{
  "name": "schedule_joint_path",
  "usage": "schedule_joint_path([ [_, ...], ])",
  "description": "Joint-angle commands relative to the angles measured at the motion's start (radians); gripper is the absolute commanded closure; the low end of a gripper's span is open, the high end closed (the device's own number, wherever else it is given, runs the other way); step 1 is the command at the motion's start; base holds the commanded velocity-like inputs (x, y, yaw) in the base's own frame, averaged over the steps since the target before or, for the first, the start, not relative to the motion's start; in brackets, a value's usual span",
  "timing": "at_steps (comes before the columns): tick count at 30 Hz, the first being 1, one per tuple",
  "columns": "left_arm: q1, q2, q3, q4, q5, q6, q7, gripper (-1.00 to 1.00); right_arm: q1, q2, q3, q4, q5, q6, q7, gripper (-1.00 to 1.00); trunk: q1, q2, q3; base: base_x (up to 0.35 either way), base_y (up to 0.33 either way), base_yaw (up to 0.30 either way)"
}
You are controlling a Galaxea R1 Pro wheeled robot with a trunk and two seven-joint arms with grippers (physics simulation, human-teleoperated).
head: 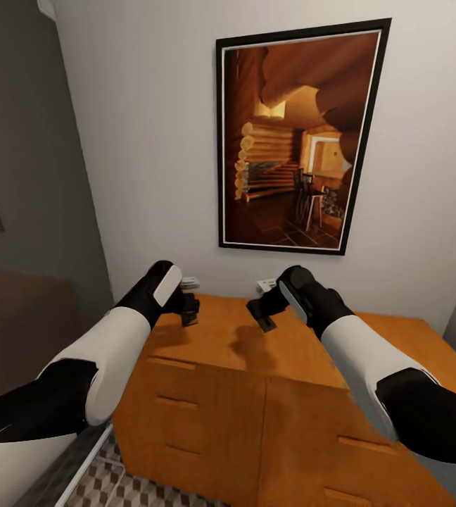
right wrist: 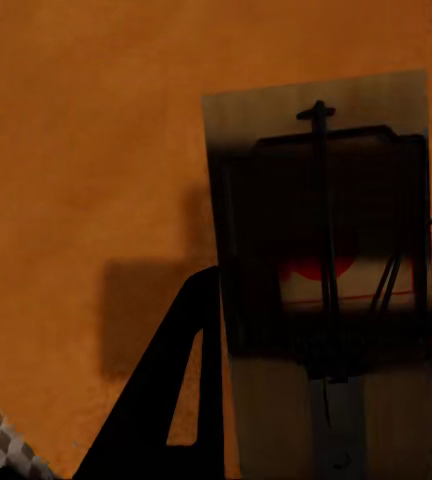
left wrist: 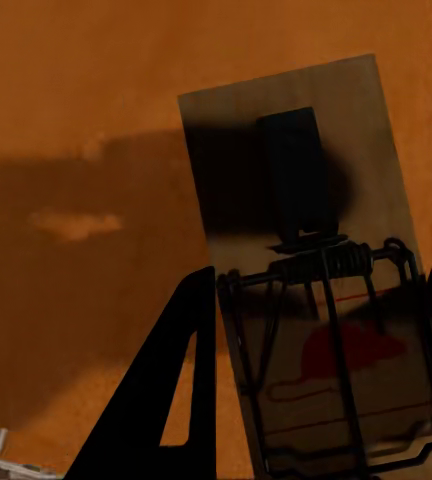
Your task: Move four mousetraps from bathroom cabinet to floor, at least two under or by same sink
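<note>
- While both arms are reaching over the cabinet [head: 256,394], each gripper is carrying one mousetrap above its orange-brown top.
- Left gripper [head: 188,312]: its fingers are closing on the long edges of a mousetrap [left wrist: 321,300]; in the left wrist view the board is sitting between the dark fingers [left wrist: 176,400], wire spring and bar facing the camera.
- Right gripper [head: 263,317]: likewise clamping a second mousetrap [right wrist: 321,280] by its two long sides, red print showing under the dark wire frame.
- Further items: two small pale shapes showing near the back of the cabinet top are parts of the robot's own wrists.
- Handling, as judged: each trap is looking light, stiff and thin, a flat wooden board unlikely to bend; the wire parts are looking snaggable, so bare board edges are seeming the safest hold, as now.
- Destination: bathroom floor [head: 115,489], its cube-pattern tiles showing below the cabinet front; nothing is lying there yet.
- Surroundings: a framed picture [head: 295,134] of a log interior is hanging on the wall behind.
</note>
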Motion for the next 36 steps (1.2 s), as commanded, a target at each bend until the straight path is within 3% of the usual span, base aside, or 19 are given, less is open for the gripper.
schedule_joint_path([
  [1, -0.001, 0.000, -0.003, -0.001, 0.014, 0.003, 0.010, 1.00, -0.001, -0.007, 0.003, 0.000, -0.016, 0.005, -0.003, 1.00, 0.000, -0.001, -0.001, 0.000, 0.000, -0.290],
  [6, -0.001, 0.000, -0.003, -0.001, 0.072, 0.003, 0.007, 1.00, -0.001, -0.056, 0.004, 0.000, -0.016, 0.005, -0.004, 1.00, 0.000, -0.001, -0.001, 0.000, 0.000, -0.290],
  [13, -0.001, 0.000, -0.004, -0.001, 0.096, 0.003, 0.003, 1.00, -0.001, -0.095, 0.004, 0.010, -0.018, 0.005, -0.003, 1.00, 0.000, -0.001, -0.001, 0.000, 0.000, -0.292],
  [19, -0.001, 0.000, -0.004, -0.001, 0.097, 0.002, 0.001, 1.00, -0.001, -0.105, 0.003, 0.038, -0.019, 0.005, -0.003, 1.00, 0.000, -0.001, -0.001, 0.000, 0.000, -0.219],
  [30, -0.001, 0.000, -0.004, -0.002, 0.097, 0.002, 0.001, 1.00, -0.001, -0.108, 0.003, 0.044, -0.021, 0.005, -0.002, 1.00, 0.000, -0.001, -0.001, 0.000, 0.000, -0.018],
  [31, -0.001, 0.000, -0.004, -0.003, 0.097, 0.002, -0.001, 1.00, -0.001, -0.124, 0.001, 0.060, -0.026, 0.005, 0.000, 1.00, 0.000, -0.001, -0.001, 0.000, 0.000, -0.150],
  [36, -0.001, 0.000, -0.004, -0.003, 0.097, 0.002, 0.000, 1.00, -0.001, -0.127, 0.001, 0.065, -0.027, 0.005, 0.000, 1.00, 0.000, -0.001, -0.001, -0.117, 0.000, -0.264],
])
